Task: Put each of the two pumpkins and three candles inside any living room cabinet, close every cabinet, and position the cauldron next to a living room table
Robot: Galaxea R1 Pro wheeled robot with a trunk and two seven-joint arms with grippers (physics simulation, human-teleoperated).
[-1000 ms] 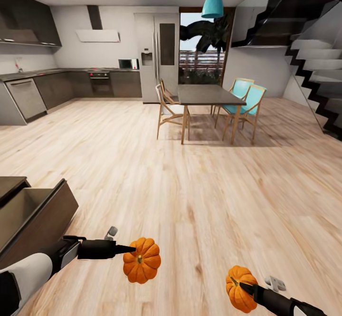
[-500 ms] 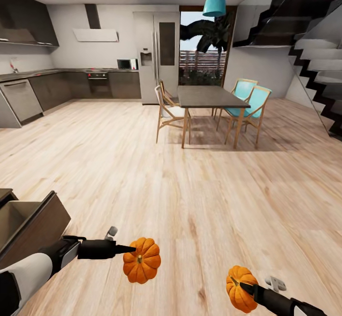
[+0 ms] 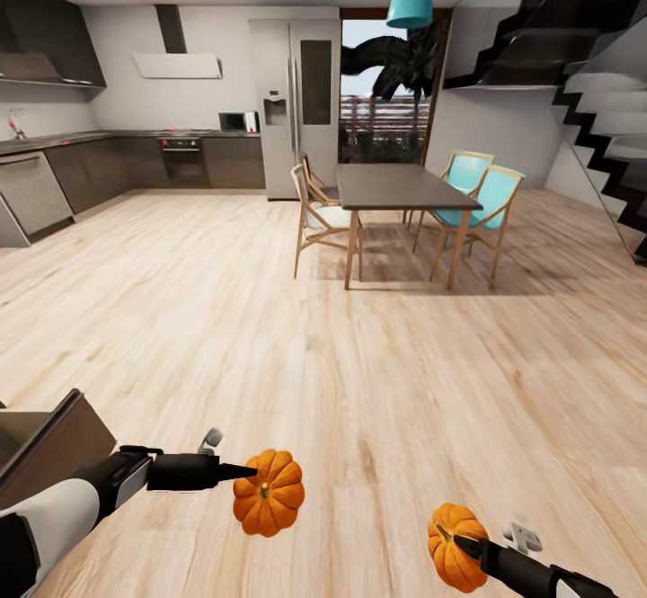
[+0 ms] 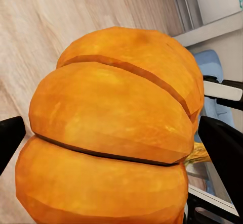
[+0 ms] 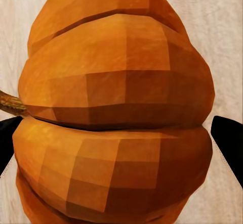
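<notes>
While the head view looks across an open kitchen and dining room, the open drawer of the dark-brown cabinet (image 3: pixel 49 441) shows at about eight o'clock, its pale beige inside cut off by the frame edge, so I cannot tell what lies in it.

At about seven o'clock the left gripper (image 3: pixel 256 472) has its black fingers pinching the left pumpkin (image 3: pixel 269 493), which hangs above the wooden floor (image 3: pixel 359 355) with its short brownish stem turned toward the camera. At about five o'clock the right gripper (image 3: pixel 447 538) pinches the right pumpkin (image 3: pixel 454 544), also off the floor, near the lower frame edge. The two pumpkins are well apart.

Both are bright orange, squat and deeply ribbed. In the left wrist view the left pumpkin (image 4: pixel 111 133) sits between dark fingers (image 4: pixel 223 153) at either side. In the right wrist view the right pumpkin (image 5: pixel 116 113) shows its faceted ribs and its stem, with black fingers (image 5: pixel 230 143) at both edges.

Toward one o'clock stands the dark dining table (image 3: pixel 400 186) with chairs.
</notes>
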